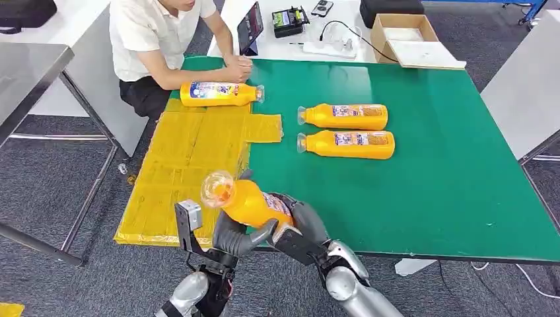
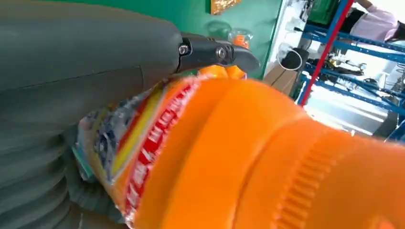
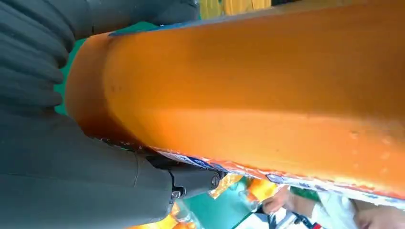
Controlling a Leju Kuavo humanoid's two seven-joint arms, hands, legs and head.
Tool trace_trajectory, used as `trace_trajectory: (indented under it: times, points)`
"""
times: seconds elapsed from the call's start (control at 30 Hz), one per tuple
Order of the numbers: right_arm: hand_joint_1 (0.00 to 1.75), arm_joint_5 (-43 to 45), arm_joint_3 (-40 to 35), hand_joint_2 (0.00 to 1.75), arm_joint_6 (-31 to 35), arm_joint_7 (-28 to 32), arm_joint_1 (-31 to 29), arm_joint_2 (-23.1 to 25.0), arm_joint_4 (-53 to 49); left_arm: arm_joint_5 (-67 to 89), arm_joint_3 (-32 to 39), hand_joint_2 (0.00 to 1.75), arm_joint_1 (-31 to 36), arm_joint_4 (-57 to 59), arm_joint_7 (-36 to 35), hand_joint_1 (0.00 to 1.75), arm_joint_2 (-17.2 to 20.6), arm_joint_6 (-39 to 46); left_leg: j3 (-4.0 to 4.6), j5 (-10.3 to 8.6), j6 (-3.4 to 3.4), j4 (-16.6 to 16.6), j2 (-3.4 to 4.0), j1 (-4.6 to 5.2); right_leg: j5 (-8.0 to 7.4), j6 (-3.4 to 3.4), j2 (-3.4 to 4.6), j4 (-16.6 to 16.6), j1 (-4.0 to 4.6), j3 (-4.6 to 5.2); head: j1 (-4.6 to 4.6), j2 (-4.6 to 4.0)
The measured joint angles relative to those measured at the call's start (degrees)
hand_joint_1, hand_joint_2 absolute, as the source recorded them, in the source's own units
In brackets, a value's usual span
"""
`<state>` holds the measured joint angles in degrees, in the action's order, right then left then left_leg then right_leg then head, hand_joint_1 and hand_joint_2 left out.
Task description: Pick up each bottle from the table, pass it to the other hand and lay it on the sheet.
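The held bottle (image 1: 247, 201) was orange with a clear cap and a printed label around its body. It sat in the lower centre of the head view, above the near edge of the green table (image 1: 449, 191), tilted with the cap pointing to the upper left. The left hand (image 1: 241, 238) gripped it from below, with the thumb curved under the body. The right hand (image 1: 300, 228) was closed around the base end from the right. Both hands were clamped on this bottle at once. In the left wrist view the label and orange body (image 2: 267, 157) lay directly against the grey hand (image 2: 86, 81).

One bottle on the sheet (image 1: 219, 94) lay on its side at the far end of the yellow sheet (image 1: 185, 165), in the upper left of the frame. Two bottles on the table (image 1: 347, 130) lay side by side on the green surface at upper centre, caps pointing left. A seated person (image 1: 155, 39) rested clasped hands on the far table edge.
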<state>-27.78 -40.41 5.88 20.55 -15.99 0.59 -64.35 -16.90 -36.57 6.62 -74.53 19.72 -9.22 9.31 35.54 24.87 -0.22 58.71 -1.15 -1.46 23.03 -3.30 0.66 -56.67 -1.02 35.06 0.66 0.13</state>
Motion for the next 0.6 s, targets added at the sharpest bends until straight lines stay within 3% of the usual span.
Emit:
trace_trajectory:
  times: [0.03,0.07,0.1,0.13,0.17,0.2,0.4,0.43,0.6]
  points:
    - [1.75,0.24,-0.2,1.75,-0.31,0.0,-0.01,-0.02,-0.11,0.0,0.0,1.75,0.02,0.0,0.13,1.75,0.0,-0.07,0.0,0.0,0.0,0.0,0.0,0.0,0.0,0.0,0.0,0.0,0.0,0.0,0.0,0.0]
    - [1.64,0.46,-0.28,1.75,-0.57,0.0,-0.06,-0.07,-0.15,0.0,0.0,1.75,0.03,-0.02,0.42,1.75,-0.02,-0.29,0.0,0.0,0.0,0.0,0.0,0.0,0.0,0.0,0.0,0.0,0.0,0.0,-0.02,0.0]
    - [1.17,0.63,-0.52,1.75,-1.07,0.0,-0.1,-0.09,-0.15,0.0,0.0,1.75,0.03,-0.04,0.98,1.75,-0.07,-0.7,0.0,0.0,0.0,0.0,0.0,0.0,0.0,0.0,0.0,0.0,0.0,0.0,0.0,0.0]
    - [0.21,0.96,-0.77,1.75,-1.55,0.09,-0.15,-0.09,-0.15,0.02,0.02,1.75,0.03,-0.07,1.42,1.75,-0.11,-0.94,0.0,0.0,0.0,0.0,0.0,0.0,0.0,0.0,0.0,0.0,0.0,0.0,0.0,0.0]
    - [0.21,1.53,-0.98,1.75,-2.18,0.33,-0.21,-0.09,-0.15,0.0,0.15,1.75,0.04,-0.11,1.79,1.75,-0.15,-1.39,0.0,0.0,0.0,0.0,0.0,0.0,0.0,0.0,0.0,0.0,0.0,0.0,0.0,0.0]
    - [0.0,2.15,-1.16,1.75,-2.87,0.7,-0.29,-0.09,-0.15,-0.4,0.2,1.75,0.05,-0.26,2.03,1.75,-0.15,-2.04,0.0,0.0,0.0,0.0,0.0,0.0,0.0,0.0,0.0,0.0,0.0,0.0,0.0,0.0]
    - [0.0,4.22,-2.29,1.75,-5.46,4.45,-0.39,-0.26,-0.11,-8.19,1.96,1.75,-0.37,-1.62,0.79,1.75,-0.13,-10.48,0.0,0.0,0.0,0.0,0.0,0.0,0.0,0.0,0.0,0.0,0.0,0.01,0.02,0.0]
    - [0.0,4.35,-2.38,0.0,-5.35,5.38,-0.36,-0.26,-0.11,-9.53,2.34,1.75,-0.37,-1.73,0.26,1.75,-0.13,-11.61,0.0,0.0,0.0,0.0,0.0,0.0,0.0,0.0,0.0,0.0,0.0,0.01,0.02,0.0]
    - [0.0,4.52,-2.8,0.0,-2.85,7.71,0.27,-0.04,-0.17,-12.09,3.89,1.75,-0.36,-1.97,-1.73,1.75,-0.13,-12.56,0.0,0.0,0.0,0.0,0.0,0.0,0.0,0.0,0.0,0.0,0.0,0.0,0.0,0.0]
